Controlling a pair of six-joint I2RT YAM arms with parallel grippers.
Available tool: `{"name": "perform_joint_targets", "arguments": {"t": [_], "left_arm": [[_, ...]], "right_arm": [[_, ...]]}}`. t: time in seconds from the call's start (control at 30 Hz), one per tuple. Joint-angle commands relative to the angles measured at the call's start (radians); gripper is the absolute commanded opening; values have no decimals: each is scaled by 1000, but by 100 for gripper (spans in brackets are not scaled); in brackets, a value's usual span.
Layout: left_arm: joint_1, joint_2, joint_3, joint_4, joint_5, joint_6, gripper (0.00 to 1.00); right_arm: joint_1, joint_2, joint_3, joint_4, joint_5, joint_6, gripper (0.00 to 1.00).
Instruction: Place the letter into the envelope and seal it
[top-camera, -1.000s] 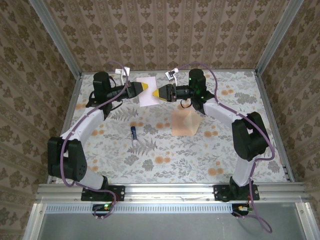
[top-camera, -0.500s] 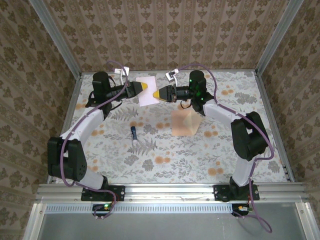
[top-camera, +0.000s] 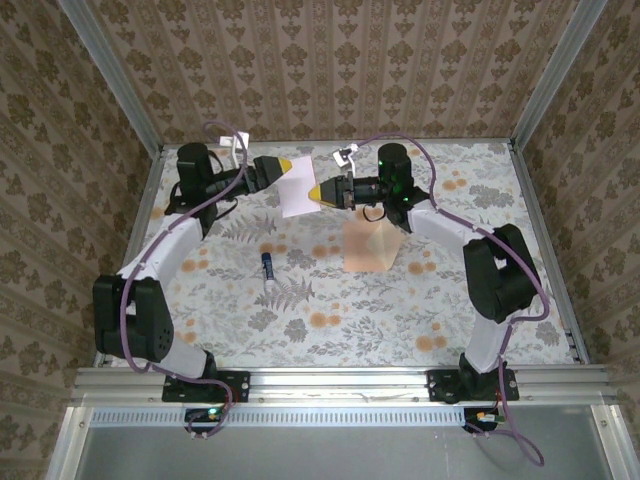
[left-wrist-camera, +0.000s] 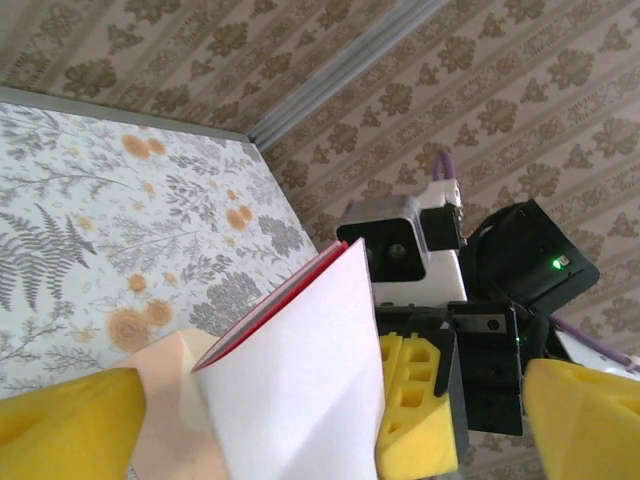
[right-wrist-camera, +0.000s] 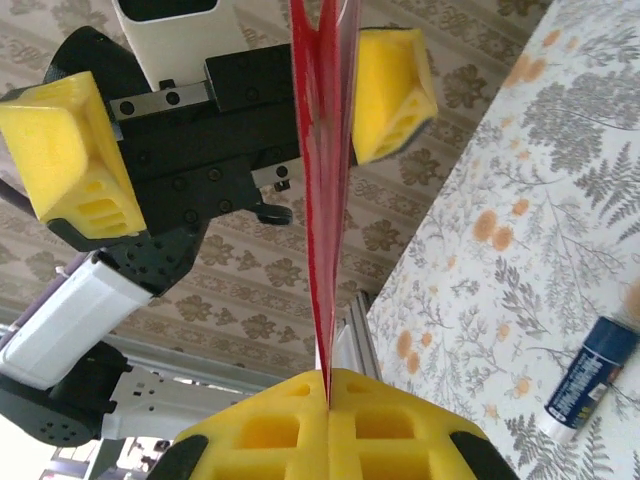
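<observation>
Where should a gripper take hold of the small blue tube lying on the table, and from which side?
Grip the blue tube at its middle, from straight above. It lies on its side, long axis running near to far, so the fingers should close across its narrow width.

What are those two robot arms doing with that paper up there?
They are holding up a folded letter above the far side of the table. The right gripper is pinching the letter by one edge. The left gripper is open, with a yellow finger on either side of the letter, not squeezing it. The peach envelope lies flat on the table nearby, and the letter is not in it yet. A small blue tube lies on the table too.
</observation>
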Motion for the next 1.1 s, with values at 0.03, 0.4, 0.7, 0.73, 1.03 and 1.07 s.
{"name": "perform_joint_targets", "arguments": {"t": [0.03,0.4,0.7,0.73,1.03,1.07], "left_arm": [[47,-75,42,-150,-41,110,100],[9,-140,123,-622,-504,388,100],[-151,-99,118,-617,-659,444,100],[-166,-88,120,-611,-666,445,100],[-276,11,164,-577,-696,463,100],[-278,21,170,-578,-707,464,100]], "right_arm": [[-21,-96,-13,-175,55,-95,0],[-93,-233,-28,-632,245,-296,0],[-198,-288,-51,-811,311,-366,0],[-208,-291,-53,-824,317,-373,0],[-255,-294,-70,-938,401,-439,0],[-259,-294,-72,-952,415,-448,0]]}}
